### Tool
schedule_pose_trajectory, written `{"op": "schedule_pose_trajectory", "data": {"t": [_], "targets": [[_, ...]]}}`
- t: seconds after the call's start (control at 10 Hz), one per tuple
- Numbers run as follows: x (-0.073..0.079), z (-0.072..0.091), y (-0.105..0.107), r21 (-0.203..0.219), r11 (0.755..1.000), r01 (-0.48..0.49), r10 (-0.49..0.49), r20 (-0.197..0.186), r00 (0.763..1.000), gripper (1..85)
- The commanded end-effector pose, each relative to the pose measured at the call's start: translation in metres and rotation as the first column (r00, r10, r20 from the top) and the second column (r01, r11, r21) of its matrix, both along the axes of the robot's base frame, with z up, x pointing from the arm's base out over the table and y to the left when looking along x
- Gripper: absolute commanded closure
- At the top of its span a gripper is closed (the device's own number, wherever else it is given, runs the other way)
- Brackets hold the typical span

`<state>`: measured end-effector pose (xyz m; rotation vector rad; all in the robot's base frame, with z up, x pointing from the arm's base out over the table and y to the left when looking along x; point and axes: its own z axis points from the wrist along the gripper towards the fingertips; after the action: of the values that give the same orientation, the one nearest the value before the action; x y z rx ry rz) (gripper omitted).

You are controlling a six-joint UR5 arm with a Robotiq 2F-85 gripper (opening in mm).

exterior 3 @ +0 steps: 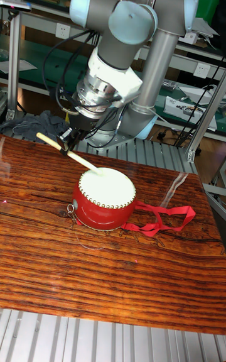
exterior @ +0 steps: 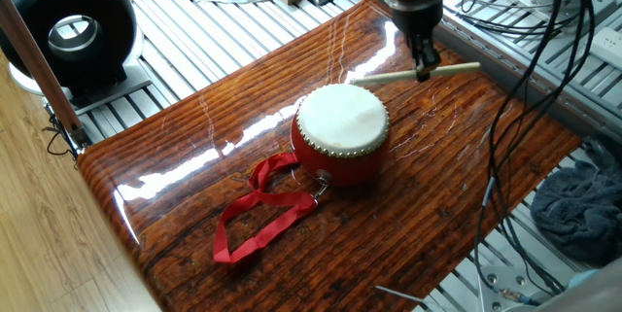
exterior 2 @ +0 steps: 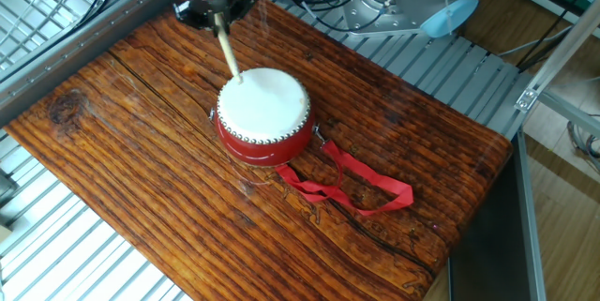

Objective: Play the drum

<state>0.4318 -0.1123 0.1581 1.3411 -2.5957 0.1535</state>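
The drum [exterior: 340, 135] sits near the middle of the glossy wooden table [exterior: 194, 215] in my feeds, upright on its base. Its body is red, the flat skin on top is cream-white, and a row of dark studs runs around the rim where skin meets body. A small metal ring [exterior: 320, 189] hangs from the side, and a long red ribbon strap [exterior: 255, 213] trails from it in loose loops across the wood.

The gripper [exterior: 424, 62] hangs above the far edge of the drum with its fingers pinched tight on a pale wooden drumstick [exterior: 413, 74]. In one fixed view the stick lies almost level, its tip over the rim and clear of the skin. In the other fixed view and the tall fixed view the stick slopes down toward the skin, and I cannot tell from those angles whether the tip touches.

The fingers themselves are small and dark in every feed, so I see only that they close on the stick. The arm [exterior 3: 144, 29] is cut off at the top of both fixed views. A black ring-shaped device [exterior: 70, 28] stands off the table at the corner, partly cropped.
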Motion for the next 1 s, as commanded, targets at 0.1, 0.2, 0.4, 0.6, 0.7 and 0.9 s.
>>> {"op": "schedule_pose_trajectory", "data": {"t": [0.1, 0.2, 0.4, 0.6, 0.7, 0.9], "targets": [[0.032, 0.003, -0.004, 0.053, 0.99, 0.131, -0.137, 0.122, 0.983, 84.7], [0.039, 0.004, -0.009, 0.061, 0.986, 0.155, -0.162, 0.149, 0.975, 84.7], [0.058, 0.003, -0.017, 0.096, 0.969, 0.227, -0.243, 0.219, 0.945, 84.7], [0.069, -0.002, -0.021, 0.14, 0.926, 0.35, -0.375, 0.265, 0.888, 84.7], [0.067, -0.004, -0.018, 0.17, 0.89, 0.423, -0.454, 0.249, 0.856, 84.7], [0.066, -0.013, -0.011, 0.235, 0.849, 0.473, -0.52, 0.215, 0.827, 84.7]]}}
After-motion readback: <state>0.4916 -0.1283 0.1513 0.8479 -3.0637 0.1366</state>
